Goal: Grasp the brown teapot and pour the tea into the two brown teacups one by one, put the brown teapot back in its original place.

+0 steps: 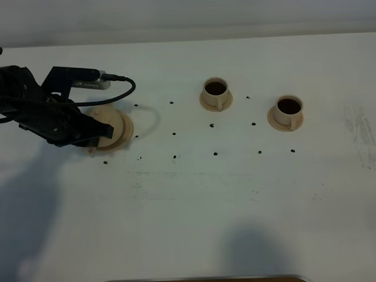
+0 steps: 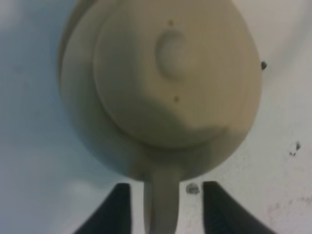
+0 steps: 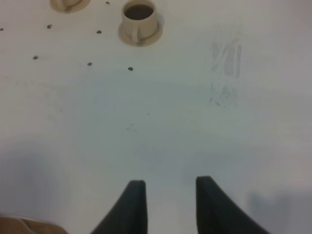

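The left gripper (image 2: 165, 207) stood with its jaws parted a little, one on each side of the loop handle (image 2: 163, 202) of the brown teapot (image 2: 165, 83), with a narrow gap showing on both sides of the handle, so nothing was clamped. The teapot sat just ahead of the jaws, on the flat disc (image 1: 124, 128) at the left of the white table (image 1: 194, 200), knobbed lid up. The right gripper (image 3: 166, 204) held nothing, its jaws drawn in over bare table. Well ahead of those jaws stood a teacup (image 3: 139, 18) with dark tea, on its saucer; the other teacup (image 1: 215, 91), also full, stood beside it.
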Controlling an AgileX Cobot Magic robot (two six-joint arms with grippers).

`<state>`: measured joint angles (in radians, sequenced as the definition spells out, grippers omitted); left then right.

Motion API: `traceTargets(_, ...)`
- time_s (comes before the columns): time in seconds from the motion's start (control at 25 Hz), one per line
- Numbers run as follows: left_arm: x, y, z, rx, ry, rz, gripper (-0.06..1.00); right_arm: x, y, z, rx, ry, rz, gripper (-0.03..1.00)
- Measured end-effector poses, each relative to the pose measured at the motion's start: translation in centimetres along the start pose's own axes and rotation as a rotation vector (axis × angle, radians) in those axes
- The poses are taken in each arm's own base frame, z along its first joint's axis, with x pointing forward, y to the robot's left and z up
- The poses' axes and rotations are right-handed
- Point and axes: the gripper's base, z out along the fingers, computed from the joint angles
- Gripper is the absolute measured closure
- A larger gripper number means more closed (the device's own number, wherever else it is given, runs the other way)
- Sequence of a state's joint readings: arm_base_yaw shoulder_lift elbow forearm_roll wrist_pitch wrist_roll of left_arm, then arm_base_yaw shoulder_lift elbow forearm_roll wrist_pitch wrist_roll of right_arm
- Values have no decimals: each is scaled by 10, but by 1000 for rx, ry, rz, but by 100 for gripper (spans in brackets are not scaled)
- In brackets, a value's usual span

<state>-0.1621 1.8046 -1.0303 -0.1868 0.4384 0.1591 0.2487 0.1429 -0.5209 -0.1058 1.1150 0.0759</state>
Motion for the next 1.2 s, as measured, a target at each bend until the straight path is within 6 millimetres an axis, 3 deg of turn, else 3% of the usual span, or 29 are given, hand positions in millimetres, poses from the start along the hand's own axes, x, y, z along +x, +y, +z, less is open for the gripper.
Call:
traceTargets(0.2, -5, -5, -2, 10, -5, 11, 34, 0, 0, 0, 0, 0, 0, 73)
traceTargets(0.36, -8, -9, -9, 18, -4, 21, 32, 0, 0, 0, 0, 0, 0, 73)
traceTargets(0.6, -20, -10, -54, 16, -136, 31, 32, 0, 0, 0, 0, 0, 0, 73)
traceTargets(1.0, -10, 43, -92, -77, -105, -47, 32, 0, 0, 0, 0, 0, 0, 73)
traceTargets(1.2, 0, 70, -125, -145, -134, -106, 32, 0, 0, 0, 0, 0, 0, 73)
